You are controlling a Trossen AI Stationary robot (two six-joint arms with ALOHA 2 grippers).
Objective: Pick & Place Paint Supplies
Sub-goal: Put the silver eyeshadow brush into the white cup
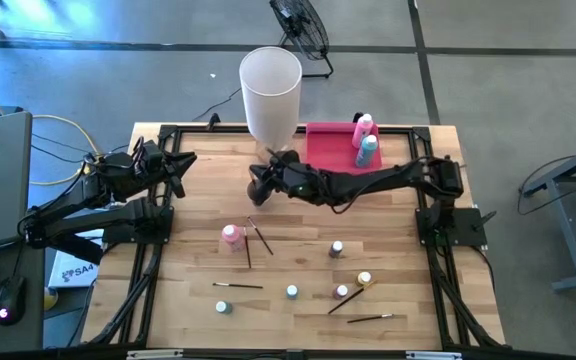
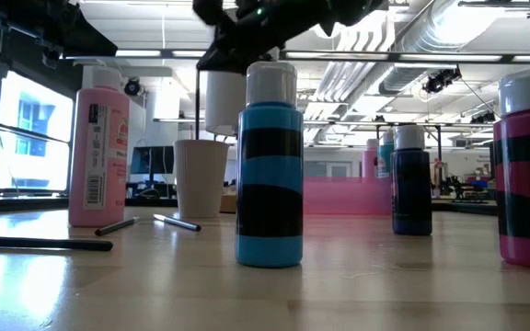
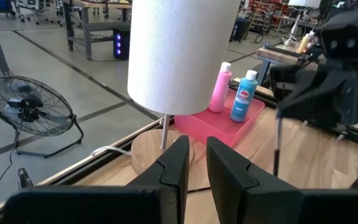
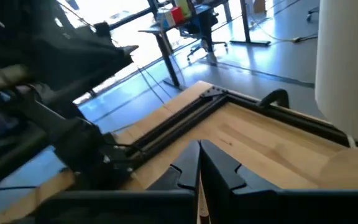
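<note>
counter [image 1: 298, 215]: pale butcher-block wood in narrow strips, framed by black metal rails.
right gripper [image 1: 260, 181]: reaches across to the base of the tall white cylinder [image 1: 270, 92]; its dark fingers are pressed together on a thin dark-handled paintbrush [image 3: 276, 146], which hangs straight down from them in the left wrist view.
left gripper [image 1: 180, 166]: waits at the counter's left edge, fingers a narrow slit apart, nothing between them.
tray [image 1: 330, 148]: flat pink plastic rectangle at the far edge, holding a tall pink bottle [image 1: 364, 128] and a teal bottle [image 1: 368, 150], both upright.
loose supplies: a pink bottle [image 1: 231, 236] near the middle with two slim brushes [image 1: 259, 236] just beside it; tiny round-capped bottles [image 1: 337, 247] and more brushes lie scattered toward the near edge.
</note>
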